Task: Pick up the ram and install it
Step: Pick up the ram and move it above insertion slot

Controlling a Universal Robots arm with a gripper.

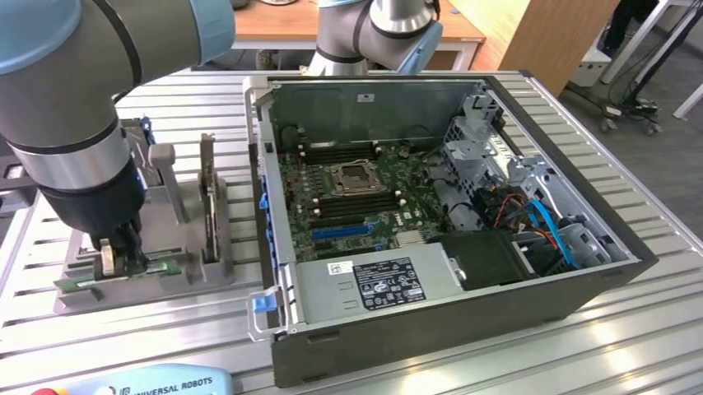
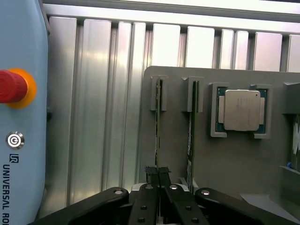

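- The claw [image 2: 158, 174] is down at the grey holder [image 2: 176, 140], its two black fingers [image 2: 151, 174] pressed together on the thin edge of the ram [image 2: 158, 122]
- The ram stands on edge in the holder's outermost slot, on the side nearest the bare slats of the tabletop [image 2: 93, 117]
- A second green stick [image 2: 191, 122] stands on edge in the next slot, just beside the pinched one and parallel to it
- A square silver processor chip [image 2: 242, 109] lies flat in its own recess, further along the holder
- In the exterior view the holder sits on the tabletop at the exterior view's left of the open computer case [image 1: 439, 337], near it but apart
- Inside the case the motherboard [image 1: 363, 218] lies exposed
- A pale blue teach pendant [image 2: 23, 154] with a red stop button [image 2: 11, 86] lies on the tabletop beside the holder
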